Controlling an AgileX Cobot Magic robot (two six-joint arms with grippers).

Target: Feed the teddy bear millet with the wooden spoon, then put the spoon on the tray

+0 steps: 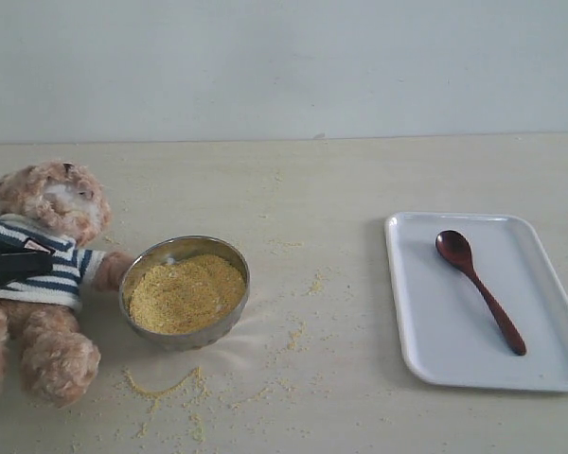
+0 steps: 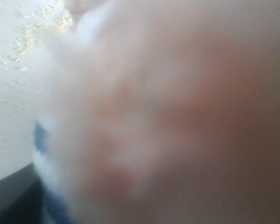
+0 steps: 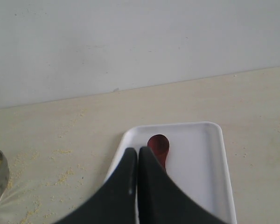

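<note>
Spoon [image 1: 480, 291]: lies flat on tray [image 1: 426, 345], scoop end toward far rim, handle running diag. to near right corner, clear of rim. Dark red-brown wood, glossy, oval scoop, slim straight handle.

Handling (est.): light, stiff, smooth finish so prob. a bit slippery. Thin handle sits low on flat plastic, so pinch across mid-handle w/ jaws square to it, else it may roll or skid.

R gripper [image 3: 138, 150]: fingers pressed together, nothing between them, held out level short of tray, well away from scoop.

L gripper [image 1: 14, 265]: at bear's [image 1: 47, 203] striped shirt. Part open; wrist view is mostly blurred fur.

Millet [image 1: 186, 293]: heaped in steel bowl [image 1: 185, 240] just beside bear's arm, stray grains over table [image 1: 341, 180]. Loose, would spill w/ any tilt
</note>
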